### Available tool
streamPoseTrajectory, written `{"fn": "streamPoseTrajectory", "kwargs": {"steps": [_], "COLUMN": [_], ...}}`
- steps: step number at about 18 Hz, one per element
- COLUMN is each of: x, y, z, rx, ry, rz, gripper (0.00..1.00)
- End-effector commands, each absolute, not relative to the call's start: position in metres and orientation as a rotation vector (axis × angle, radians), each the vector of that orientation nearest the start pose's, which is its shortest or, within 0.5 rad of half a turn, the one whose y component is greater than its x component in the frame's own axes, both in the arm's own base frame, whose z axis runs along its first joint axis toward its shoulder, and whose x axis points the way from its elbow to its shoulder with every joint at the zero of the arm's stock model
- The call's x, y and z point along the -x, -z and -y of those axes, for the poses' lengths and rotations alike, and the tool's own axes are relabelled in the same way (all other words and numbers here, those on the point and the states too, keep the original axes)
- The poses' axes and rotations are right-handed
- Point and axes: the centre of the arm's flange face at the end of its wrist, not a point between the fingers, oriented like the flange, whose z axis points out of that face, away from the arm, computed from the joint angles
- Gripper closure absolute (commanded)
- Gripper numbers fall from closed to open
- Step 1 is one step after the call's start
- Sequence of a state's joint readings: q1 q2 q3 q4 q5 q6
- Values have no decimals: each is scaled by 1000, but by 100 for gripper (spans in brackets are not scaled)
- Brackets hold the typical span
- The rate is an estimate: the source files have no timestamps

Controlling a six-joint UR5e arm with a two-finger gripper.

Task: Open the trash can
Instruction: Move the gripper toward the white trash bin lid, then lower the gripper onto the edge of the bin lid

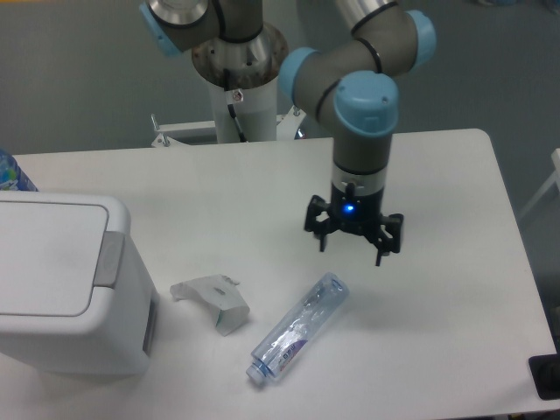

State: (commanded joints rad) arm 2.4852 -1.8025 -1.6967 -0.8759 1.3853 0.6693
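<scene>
Trash can (61,280) x1 lid shut, bottle (297,326) x1, gripper (352,246) spread

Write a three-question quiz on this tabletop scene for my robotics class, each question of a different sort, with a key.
1. True or false: the lid of the trash can is shut.
2. Multiple choice: what lies nearest below the gripper? A) the clear plastic bottle B) the bent white scrap C) the grey push tab
3. Short answer: are the gripper's fingers holding anything?

Key
1. True: the lid lies flat on the bin.
2. A: the bottle's near end lies just below the gripper in the picture; the scrap and the tab are further left.
3. No: the fingers are spread and empty, above the table.
</scene>
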Motion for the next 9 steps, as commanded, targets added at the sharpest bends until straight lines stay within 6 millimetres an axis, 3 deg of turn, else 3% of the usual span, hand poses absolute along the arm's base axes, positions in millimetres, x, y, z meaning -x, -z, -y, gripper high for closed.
{"fn": "streamPoseTrajectory", "kwargs": {"steps": [9], "x": [290], "y": [-469], "z": [-544], "rx": [2547], "ry": [-74], "rz": [477], "gripper": [0]}}
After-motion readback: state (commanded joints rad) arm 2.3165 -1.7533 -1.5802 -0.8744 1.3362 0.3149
